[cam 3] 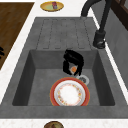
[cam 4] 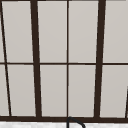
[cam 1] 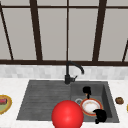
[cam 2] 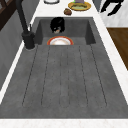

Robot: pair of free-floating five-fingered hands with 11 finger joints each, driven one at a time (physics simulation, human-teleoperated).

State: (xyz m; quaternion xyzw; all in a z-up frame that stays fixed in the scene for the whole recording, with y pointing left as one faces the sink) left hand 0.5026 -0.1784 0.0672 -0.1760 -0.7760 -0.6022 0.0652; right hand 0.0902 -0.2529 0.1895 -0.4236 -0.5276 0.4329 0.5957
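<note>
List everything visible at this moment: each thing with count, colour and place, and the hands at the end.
Sink: one, dark grey, draining board at the left, basin at the right.
Faucet: one, black, behind the sink at its middle.
Plate: one, white with a red-orange rim, on the basin floor.
Drain: one, silvery, basin floor beside the plate.
Ball: one, red, at the sink's front edge.
Left dish: one, yellow-rimmed, on the left counter.
Brown item: one, on the right counter.
Window: dark brown frame, pale panes, above the sink.
Left hand: black, in the basin behind the plate, curled round a small orange thing.
Right hand: black, at the basin's front right.
</note>
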